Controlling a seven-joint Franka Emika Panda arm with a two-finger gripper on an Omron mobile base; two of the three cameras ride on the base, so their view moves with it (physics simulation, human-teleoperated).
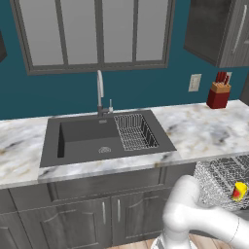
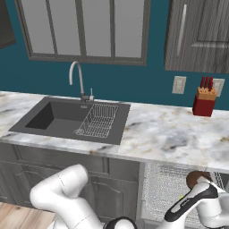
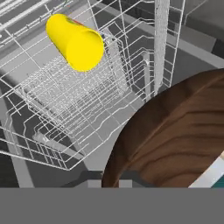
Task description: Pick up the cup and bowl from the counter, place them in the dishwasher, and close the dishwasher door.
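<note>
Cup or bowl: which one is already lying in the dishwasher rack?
The cup, the small yellow one lying on its side in the rack. The brown bowl is close to the hand camera, above the rack.

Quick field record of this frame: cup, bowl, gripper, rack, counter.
cup: yellow, lying on its side in the rack
bowl: dark brown, close before the hand camera, over the rack
gripper: shut on bowl, low at the dishwasher
rack: pulled out below the counter edge
counter: knife block at the back wall

Both base views overlook the sink [image 1: 104, 138]; the hand view peers closely into the rack [image 3: 78, 109].
</note>
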